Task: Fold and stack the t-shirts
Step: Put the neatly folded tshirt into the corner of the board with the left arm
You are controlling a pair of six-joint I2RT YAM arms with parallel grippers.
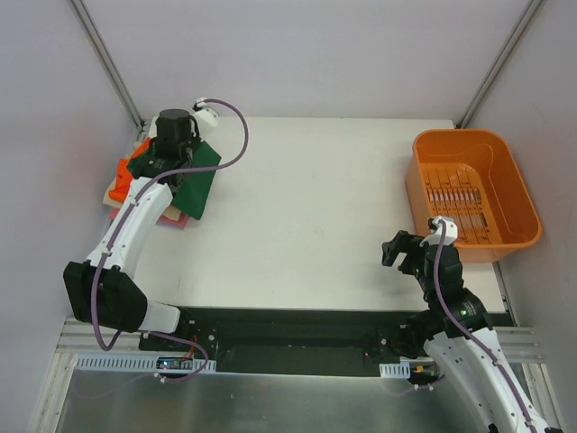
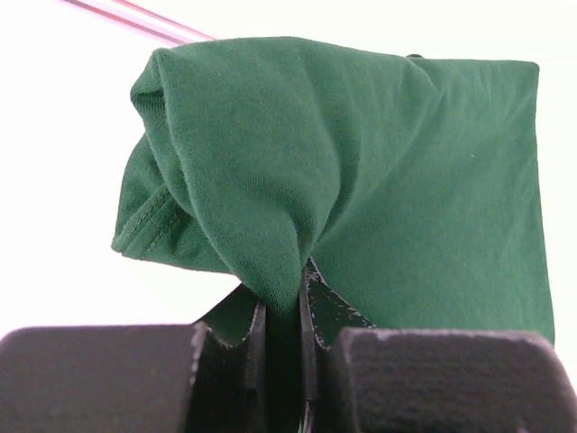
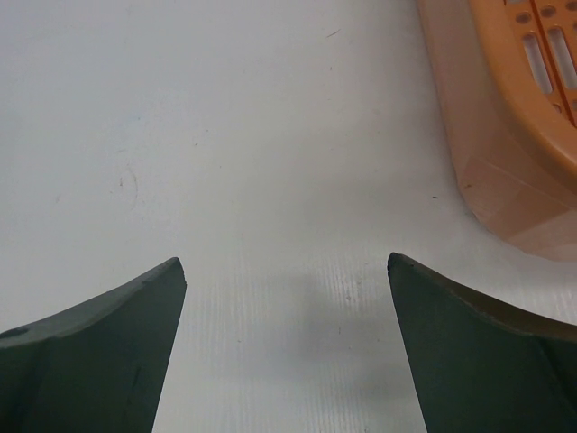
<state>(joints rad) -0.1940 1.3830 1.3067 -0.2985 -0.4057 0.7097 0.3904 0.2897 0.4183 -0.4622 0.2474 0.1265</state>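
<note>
Green shirt [image 2: 379,162] of soft knit cloth: light, limp, no stiffness, likely to sag and unfold wherever unsupported. Not slippery, not fragile. Clenched at a bunched fold in the left gripper [image 2: 284,302], jaws almost together with cloth pinched between. Folded into a flat rectangle in the overhead view, at the far left corner of the table [image 1: 306,207]. Held well above the pile there.

Best taken at a folded edge through all layers rather than one ply, to keep the fold from sliding open. Probably best let go only once flat on the pile.

Right gripper [image 3: 284,260] spread wide, holding nothing, over the table beside the basket [image 1: 473,194], well apart from the shirts.

Counted:
- one green shirt
- one orange shirt [image 1: 124,170] beneath it
- seemingly one cream shirt [image 1: 114,191] and one pink shirt [image 1: 178,220] lower down, edges only showing

Four shirts in all, as far as visible. One basket. Two grippers.
</note>
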